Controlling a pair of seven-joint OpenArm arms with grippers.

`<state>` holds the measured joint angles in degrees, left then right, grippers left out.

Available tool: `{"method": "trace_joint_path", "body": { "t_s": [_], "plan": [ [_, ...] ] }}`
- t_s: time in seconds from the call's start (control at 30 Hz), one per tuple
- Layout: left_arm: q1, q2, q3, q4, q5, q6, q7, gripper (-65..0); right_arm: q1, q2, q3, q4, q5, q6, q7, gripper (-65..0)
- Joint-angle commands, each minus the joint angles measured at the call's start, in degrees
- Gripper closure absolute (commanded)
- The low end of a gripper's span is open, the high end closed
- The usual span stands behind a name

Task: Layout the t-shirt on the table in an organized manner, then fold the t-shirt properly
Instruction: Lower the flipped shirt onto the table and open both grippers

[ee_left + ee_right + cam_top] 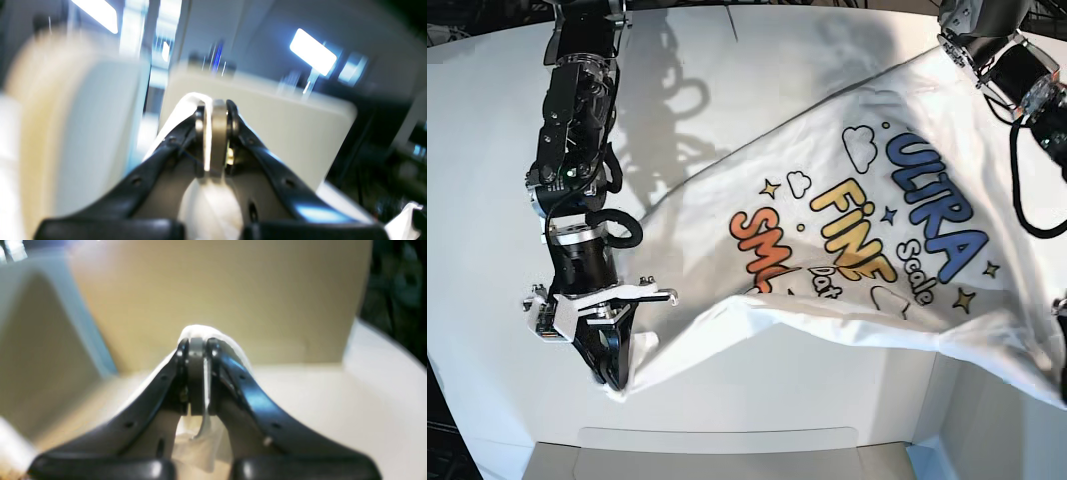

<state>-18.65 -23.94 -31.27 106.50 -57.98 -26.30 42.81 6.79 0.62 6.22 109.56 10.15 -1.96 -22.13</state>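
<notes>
The white t-shirt (857,230) is stretched wide between my grippers above the table (727,90), printed side up with blue, yellow and orange lettering, clouds and stars. In the base view my right gripper (614,378) points down at the lower left, shut on one corner of the shirt. The right wrist view shows that gripper (196,343) pinching white fabric (217,335). My left gripper (215,108) is likewise shut on a fold of white cloth (186,106). In the base view it is almost out of frame at the right edge, where the shirt's other corner (1042,375) reaches.
Grey-beige panels (717,455) line the near edge, and they show large and blurred behind my grippers in both wrist views (217,290). The left arm (1007,55) with its cable comes in from the top right. The right arm (577,150) stands over the table's left side.
</notes>
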Motion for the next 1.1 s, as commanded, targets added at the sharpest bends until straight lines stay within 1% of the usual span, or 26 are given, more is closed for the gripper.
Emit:
{"method": "trace_joint_path", "body": {
  "t_s": [0.0, 0.1, 0.2, 0.23, 0.3, 0.37, 0.43, 0.47, 0.53, 0.6, 0.67, 0.77, 0.8, 0.93, 1.0, 1.07],
  "plan": [
    [-2.05, 0.16, 2.39, -1.31, 1.32, -0.29, -1.80, 0.0, 0.82, 1.09, 0.07, -0.85, -0.09, 0.24, -0.60, 0.0],
    [-2.84, 3.33, 7.84, -9.57, 8.61, -0.29, -1.88, 0.0, 0.82, 3.38, 0.16, -8.24, -0.09, 0.24, -3.76, 0.0],
    [-6.44, 5.44, 12.32, -19.95, 16.00, -0.38, -1.97, 0.0, 1.87, 5.40, 0.24, -18.17, 0.00, 0.24, -3.76, 0.0],
    [-7.76, 6.14, 13.55, -23.99, 18.63, -0.46, -2.59, 0.0, 3.37, 5.93, 0.24, -22.39, 0.35, 0.24, -3.76, 0.0],
    [-9.70, 7.02, 15.84, -31.64, 22.68, -0.46, -5.31, 0.0, 6.00, 6.81, 0.24, -29.95, 0.18, 0.24, -3.76, 0.0],
    [-12.25, 8.08, 18.48, -40.08, 25.84, -0.46, -10.24, 0.0, 9.52, 8.04, 0.24, -38.04, 0.35, 0.15, -3.76, 0.0],
    [-14.27, 8.96, 19.88, -47.46, 27.07, -0.38, -14.81, 0.0, 12.33, 8.65, 0.24, -43.67, 0.35, 0.15, -3.76, 0.0],
    [-15.24, 9.13, 20.15, -50.54, 27.16, -0.38, -16.74, -1.2, 13.92, 9.00, 0.24, -45.51, 0.35, 0.15, -3.76, 0.0],
    [-16.91, 9.57, 20.06, -56.17, 26.90, -0.38, -20.35, -7.9, 16.82, 9.18, 0.24, -48.06, 0.27, 0.15, -3.76, 0.0],
    [-18.31, 9.83, 19.71, -59.68, 27.07, -0.38, -24.74, -12.8, 19.89, 9.44, 0.24, -49.29, 0.18, 0.15, -3.67, 0.0],
    [-19.45, 9.92, 19.71, -63.55, 26.99, -0.38, -29.84, -15.8, 23.85, 9.44, 0.24, -51.76, 0.18, 0.15, -3.50, 0.0],
    [-20.60, 10.01, 19.71, -66.72, 26.81, -0.20, -34.94, -19.1, 28.42, 9.44, 0.24, -56.59, 0.09, -0.02, -0.95, 0.0],
    [-20.60, 10.01, 19.71, -66.98, 26.81, 0.59, -35.91, -20.4, 29.39, 9.44, 0.24, -57.91, 0.09, -0.02, -0.16, 0.0],
    [-20.60, 10.01, 19.71, -67.25, 26.81, 7.18, -36.96, -24.2, 33.61, 9.44, 0.24, -63.36, 0.00, -0.02, 0.11, 0.0],
    [-20.51, 10.01, 19.97, -67.16, 26.81, 9.65, -36.78, -25.7, 35.28, 9.53, 0.24, -66.17, 0.00, -0.02, 0.20, -9.9],
    [-20.33, 10.01, 20.06, -67.16, 26.81, 9.91, -36.70, -26.6, 35.72, 9.53, 0.24, -66.88, 0.00, 0.15, 0.20, -20.4]
  ]
}}
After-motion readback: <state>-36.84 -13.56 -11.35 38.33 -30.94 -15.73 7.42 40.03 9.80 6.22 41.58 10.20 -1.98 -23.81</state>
